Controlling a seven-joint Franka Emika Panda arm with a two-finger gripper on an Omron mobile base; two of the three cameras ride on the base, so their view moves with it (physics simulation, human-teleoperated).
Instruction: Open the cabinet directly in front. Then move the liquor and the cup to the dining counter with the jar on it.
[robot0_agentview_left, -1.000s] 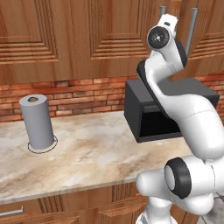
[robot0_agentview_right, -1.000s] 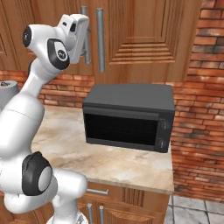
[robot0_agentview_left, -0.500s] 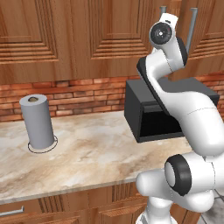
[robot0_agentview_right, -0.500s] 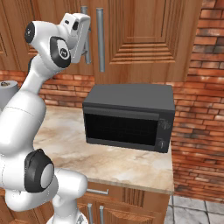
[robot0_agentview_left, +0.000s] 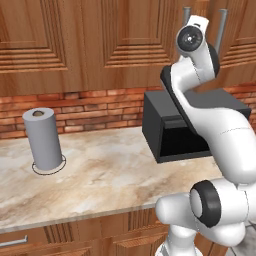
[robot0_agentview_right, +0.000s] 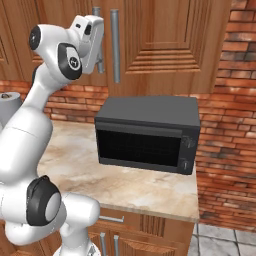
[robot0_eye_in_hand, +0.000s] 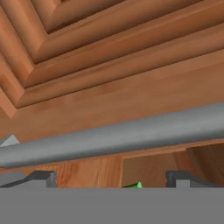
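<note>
The brown wooden cabinet (robot0_agentview_right: 165, 40) hangs straight ahead, above the microwave. Its two long silver bar handles (robot0_agentview_right: 115, 45) stand side by side where the doors meet. My gripper (robot0_agentview_right: 98, 52) is up against the left handle (robot0_agentview_left: 186, 15). In the hand view that handle (robot0_eye_in_hand: 113, 138) runs across just beyond my open gripper (robot0_eye_in_hand: 111, 179), with one dark fingertip (robot0_eye_in_hand: 41, 178) on each side of the view and nothing held. A sliver of bright green (robot0_eye_in_hand: 134, 185) shows low between the fingertips; I cannot tell whether it is the cup. The liquor, the jar and the dining counter are out of view.
A black microwave (robot0_agentview_right: 145, 132) sits on the narrow marble worktop (robot0_agentview_left: 110, 175) under the cabinet. A grey paper-towel roll (robot0_agentview_left: 44, 140) stands at the left. A red brick wall (robot0_agentview_right: 225, 125) closes the right side. Base cabinets (robot0_agentview_right: 150, 227) run below.
The hand has crept a little up and closer to the cabinet handle. The jaws have stayed open. Nothing else has moved.
</note>
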